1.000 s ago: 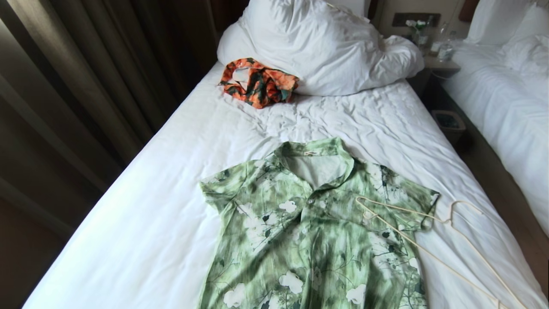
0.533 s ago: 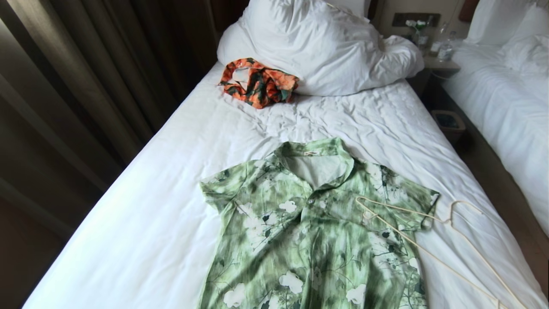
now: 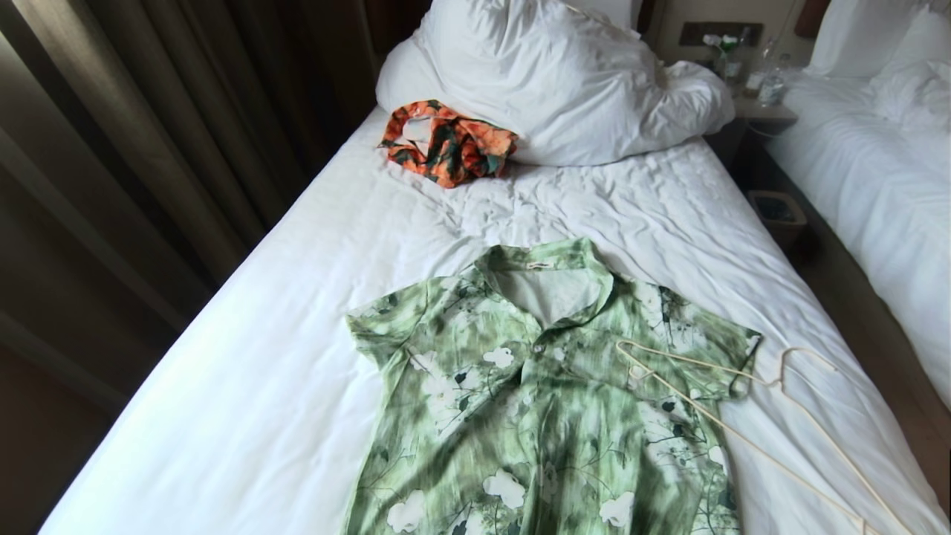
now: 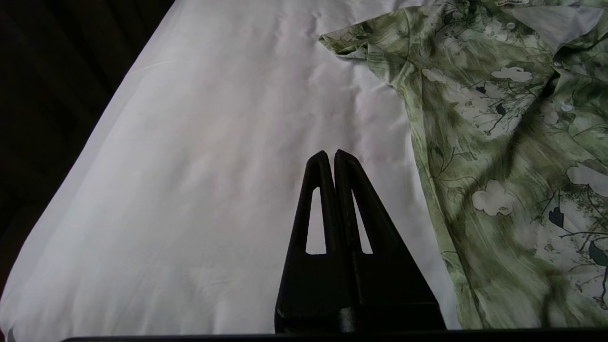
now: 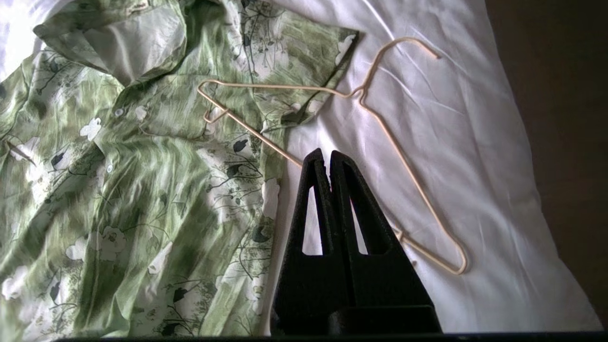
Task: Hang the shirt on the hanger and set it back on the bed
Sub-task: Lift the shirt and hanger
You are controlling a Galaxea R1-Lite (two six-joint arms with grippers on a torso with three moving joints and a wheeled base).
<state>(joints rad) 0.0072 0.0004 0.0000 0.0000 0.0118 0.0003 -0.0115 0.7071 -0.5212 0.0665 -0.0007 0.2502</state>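
The green flowered shirt lies flat, collar toward the pillow, on the bed with its wrinkled white sheet. The cream wire hanger rests partly on the shirt's right sleeve, hook pointing to the bed's right edge. Neither arm shows in the head view. My left gripper is shut and empty over bare sheet, beside the shirt's left sleeve. My right gripper is shut and empty above the hanger, near its long lower bar, next to the shirt.
An orange-and-dark-green garment lies crumpled against the big white pillow. Dark curtains hang along the bed's left. A nightstand, a small bin and a second white bed are on the right.
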